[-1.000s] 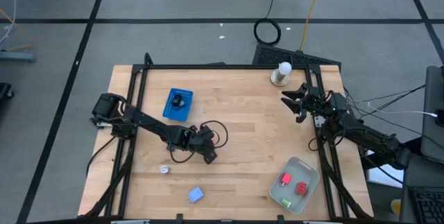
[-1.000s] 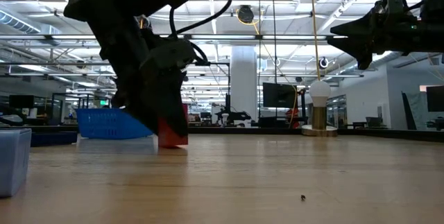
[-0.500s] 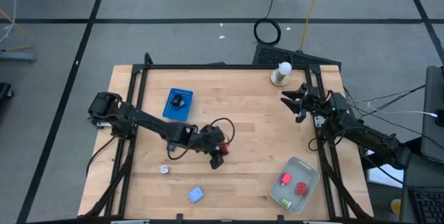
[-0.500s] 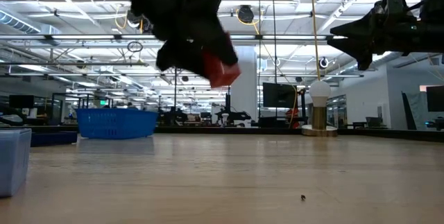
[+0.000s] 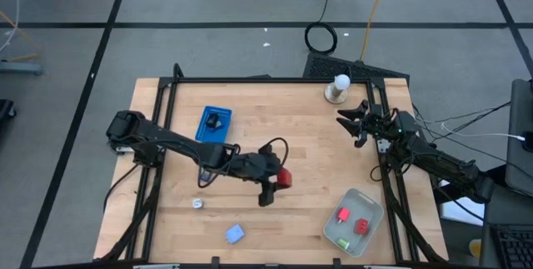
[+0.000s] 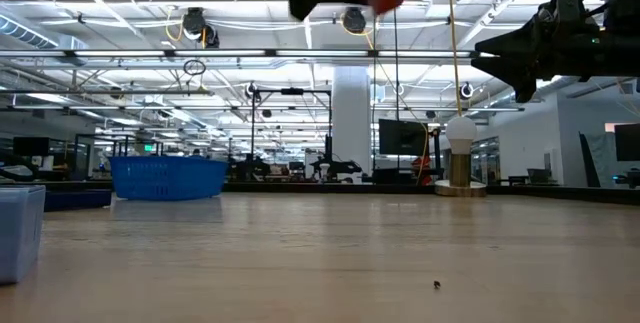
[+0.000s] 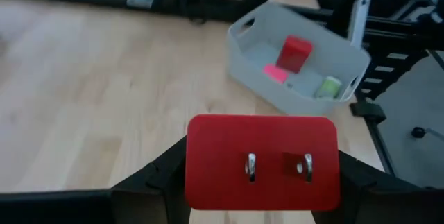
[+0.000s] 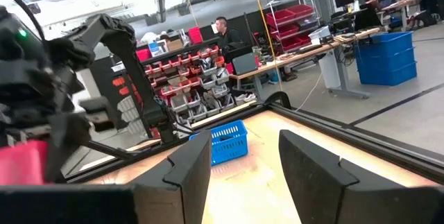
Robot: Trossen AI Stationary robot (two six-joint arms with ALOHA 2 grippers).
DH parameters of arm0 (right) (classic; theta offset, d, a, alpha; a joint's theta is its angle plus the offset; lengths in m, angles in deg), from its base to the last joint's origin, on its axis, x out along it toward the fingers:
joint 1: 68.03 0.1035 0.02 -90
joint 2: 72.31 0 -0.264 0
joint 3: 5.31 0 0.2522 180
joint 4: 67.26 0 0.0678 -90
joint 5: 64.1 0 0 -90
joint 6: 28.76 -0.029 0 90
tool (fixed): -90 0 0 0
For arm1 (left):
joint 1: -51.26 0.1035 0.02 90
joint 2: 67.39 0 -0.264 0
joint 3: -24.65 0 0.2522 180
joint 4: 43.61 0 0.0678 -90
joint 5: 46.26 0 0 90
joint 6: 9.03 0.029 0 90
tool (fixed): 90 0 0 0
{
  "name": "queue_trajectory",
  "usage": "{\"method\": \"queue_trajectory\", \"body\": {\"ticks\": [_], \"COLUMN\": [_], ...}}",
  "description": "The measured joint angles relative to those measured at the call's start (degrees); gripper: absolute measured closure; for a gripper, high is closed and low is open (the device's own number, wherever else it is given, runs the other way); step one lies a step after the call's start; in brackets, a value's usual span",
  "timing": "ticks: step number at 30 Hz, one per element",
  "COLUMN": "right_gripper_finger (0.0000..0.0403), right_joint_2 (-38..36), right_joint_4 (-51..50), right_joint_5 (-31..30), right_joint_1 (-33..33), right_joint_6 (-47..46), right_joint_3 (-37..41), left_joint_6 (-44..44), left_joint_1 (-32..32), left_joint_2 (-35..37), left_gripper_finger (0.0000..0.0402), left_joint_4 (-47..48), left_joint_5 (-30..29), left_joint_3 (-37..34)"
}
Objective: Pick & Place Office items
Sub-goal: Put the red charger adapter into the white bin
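The left pincer (image 5: 279,181) pinches a red plug block (image 7: 262,161), its two metal prongs facing the wrist camera, and carries it high above the middle of the counter (image 5: 308,136). The translucent tray (image 5: 354,221) sits at the near right corner, already holding two red pieces and a green one. To finish this carry well, the arm should probably travel right and near, centre the block over the tray's open space, lower, then release. The right pincer (image 5: 358,123) waits spread at the far right edge. No readable writing appears on anything.
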Motion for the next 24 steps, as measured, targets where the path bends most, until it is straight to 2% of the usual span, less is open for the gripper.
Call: {"method": "queue_trajectory", "body": {"ticks": [3, 10, 18, 24], "right_gripper_finger": [0.0243, 0.0243, 0.0243, 0.0243], "right_joint_2": [0.00, 0.00, -0.02, 0.00], "right_joint_4": [0.02, 0.00, 0.00, -0.11], "right_joint_5": [0.00, 0.00, -0.01, -0.02], "right_joint_1": [0.00, 0.00, 0.00, 0.00], "right_joint_6": [0.00, 0.00, 0.00, 0.00], "right_joint_3": [0.01, -0.01, -0.01, -0.01], "left_joint_6": [3.23, 9.80, 13.00, 12.81], "left_joint_1": [-0.01, -0.01, -0.09, -0.27], "left_joint_2": [-0.65, -5.62, -16.48, -24.85], "left_gripper_finger": [0.0191, 0.0191, 0.0191, 0.0191], "left_joint_4": [-0.08, -2.80, -3.10, -3.06], "left_joint_5": [0.30, 8.77, 18.87, 20.52], "left_joint_3": [2.87, 12.33, 28.27, 38.73]}}
